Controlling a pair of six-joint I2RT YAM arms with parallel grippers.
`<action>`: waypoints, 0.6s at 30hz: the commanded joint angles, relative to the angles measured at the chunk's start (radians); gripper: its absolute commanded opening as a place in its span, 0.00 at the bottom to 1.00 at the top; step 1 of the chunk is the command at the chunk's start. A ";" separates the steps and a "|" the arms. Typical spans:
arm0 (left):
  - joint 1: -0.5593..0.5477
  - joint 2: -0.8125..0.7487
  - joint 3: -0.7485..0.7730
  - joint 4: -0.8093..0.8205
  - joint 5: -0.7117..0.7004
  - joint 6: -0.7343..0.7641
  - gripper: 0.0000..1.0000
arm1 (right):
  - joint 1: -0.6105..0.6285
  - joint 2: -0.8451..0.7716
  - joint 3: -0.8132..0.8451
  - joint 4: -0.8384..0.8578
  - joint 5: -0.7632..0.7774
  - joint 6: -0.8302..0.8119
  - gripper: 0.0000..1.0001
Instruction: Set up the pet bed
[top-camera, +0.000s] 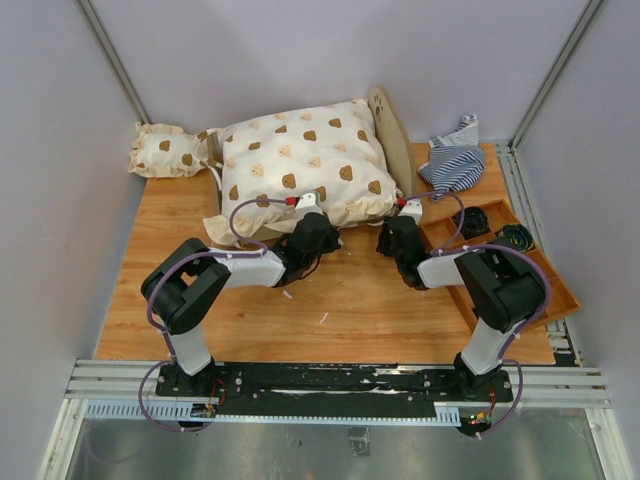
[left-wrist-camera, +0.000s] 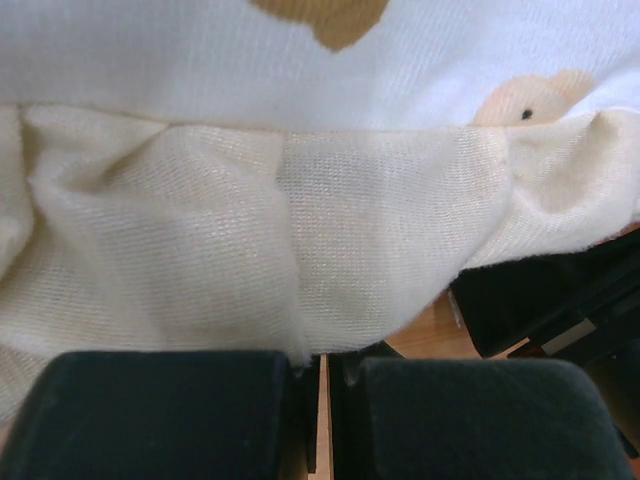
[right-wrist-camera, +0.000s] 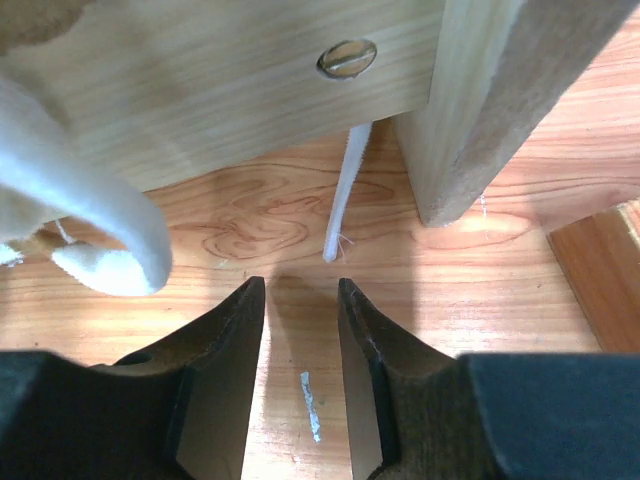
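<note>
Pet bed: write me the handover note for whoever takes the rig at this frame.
Left gripper: shut at the big cushion's near frill; unclear whether it pinches it.
Right gripper: open, empty, low over the table, facing the bed's near right corner.
Bed: far middle of the table, end board upright on its right.
Done: big cushion lies on the bed.
Left, probably: small pillow sits off the bed at the far-left corner; striped cloth lies bunched at the tray's far end.
</note>
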 joint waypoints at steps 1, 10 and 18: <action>0.013 0.024 0.040 -0.003 -0.015 -0.001 0.02 | 0.020 0.004 -0.020 0.047 0.018 0.035 0.36; 0.019 0.029 0.044 -0.007 0.004 -0.006 0.02 | 0.042 0.083 0.049 0.012 0.168 0.037 0.36; 0.019 0.006 0.021 0.005 0.015 -0.024 0.02 | 0.042 0.098 0.096 -0.133 0.287 0.110 0.27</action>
